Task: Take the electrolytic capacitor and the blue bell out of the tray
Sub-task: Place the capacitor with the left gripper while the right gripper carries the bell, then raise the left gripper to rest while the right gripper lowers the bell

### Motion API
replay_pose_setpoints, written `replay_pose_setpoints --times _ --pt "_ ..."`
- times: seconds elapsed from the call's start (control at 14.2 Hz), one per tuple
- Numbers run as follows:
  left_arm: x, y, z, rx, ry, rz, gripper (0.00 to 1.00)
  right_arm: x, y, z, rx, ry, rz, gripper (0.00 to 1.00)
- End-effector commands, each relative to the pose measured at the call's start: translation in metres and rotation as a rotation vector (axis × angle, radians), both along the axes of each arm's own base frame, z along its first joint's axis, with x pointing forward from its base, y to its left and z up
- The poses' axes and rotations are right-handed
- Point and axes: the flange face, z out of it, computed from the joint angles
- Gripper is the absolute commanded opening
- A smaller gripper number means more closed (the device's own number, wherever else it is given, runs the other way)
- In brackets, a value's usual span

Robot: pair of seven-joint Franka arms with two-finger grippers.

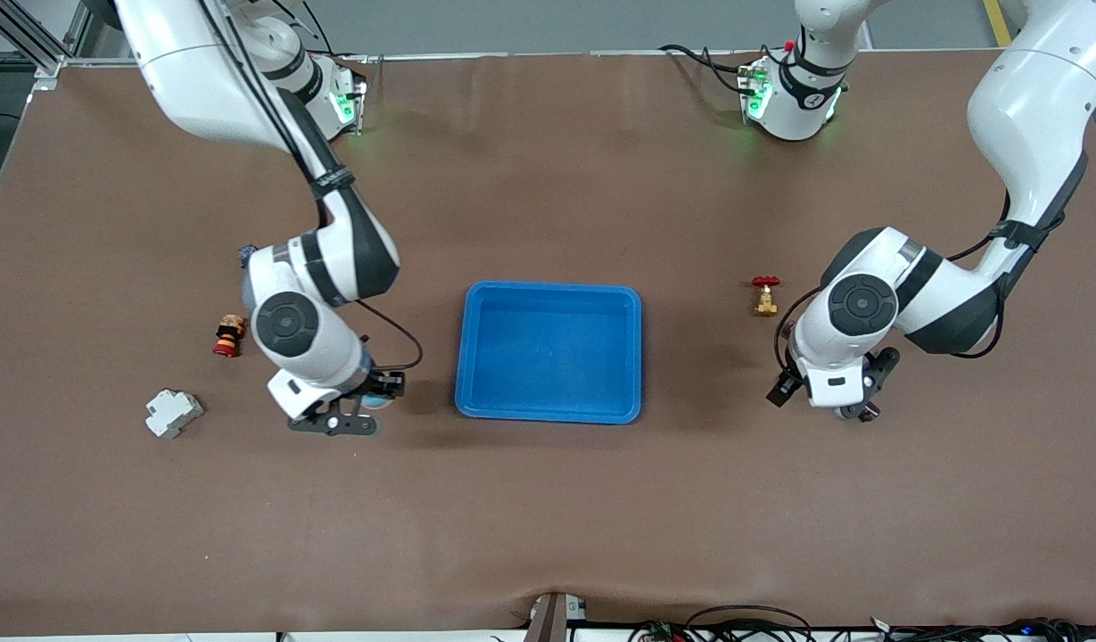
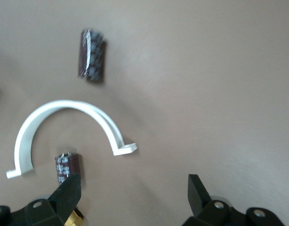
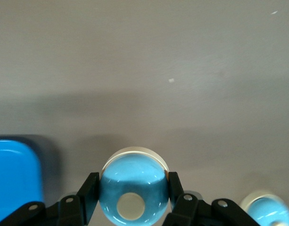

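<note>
While clamping a blue bell (image 3: 133,188), right end effector (image 3: 133,197); left end effector (image 2: 135,197) wide open, empty.

Two capacitors (image 2: 92,55), one tray (image 1: 549,351)

A brown table (image 1: 548,499) carried a blue tray (image 1: 549,294) at its middle. Toward the right arm's end lay a grey-white block (image 1: 173,413) and, farther from the front camera, a small red-and-tan piece (image 1: 229,336). Toward the left arm's end stood a red-topped brass valve (image 1: 765,295) — and the left wrist view showed 2 dark capacitors (image 2: 92,55) and a white curved strip (image 2: 64,129) on the brown surface.
</note>
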Motion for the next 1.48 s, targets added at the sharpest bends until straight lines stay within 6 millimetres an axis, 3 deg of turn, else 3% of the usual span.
replay_pose_setpoints --times 0.0,0.14,0.28,0.42,0.49,0.63,0.85,0.92,1.41 --pt "0.019 0.006 0.027 0.031 -0.003 -0.117 1.0 -0.007 -0.041 -0.003 0.022 -0.008 0.064 0.0" --pt "0.029 0.013 0.042 0.029 -0.009 -0.198 1.0 -0.008 -0.06 -0.01 0.024 -0.018 0.1 0.0" --pt "0.038 0.007 0.061 0.015 -0.023 -0.259 1.0 -0.01 -0.077 -0.02 0.026 -0.031 0.124 0.0" --pt "0.036 -0.011 0.057 0.04 -0.008 -0.33 1.0 -0.008 -0.104 -0.025 0.025 -0.031 0.151 0.0" --pt "0.037 -0.004 0.055 0.064 0.006 -0.326 1.0 -0.009 -0.113 -0.03 0.025 -0.032 0.162 0.0" --pt "0.031 -0.009 0.063 0.05 0.041 -0.311 1.0 -0.012 -0.131 -0.04 0.026 -0.047 0.193 0.0" --pt "0.028 0.008 0.103 0.008 0.063 -0.329 1.0 -0.015 -0.154 -0.051 0.024 -0.072 0.226 0.0" --pt "0.024 0.016 0.124 -0.013 0.048 -0.316 1.0 -0.014 -0.16 -0.051 0.023 -0.074 0.238 0.0" --pt "-0.042 0.044 0.266 -0.048 0.035 -0.465 1.0 -0.014 -0.193 -0.064 0.13 -0.078 0.251 0.0"
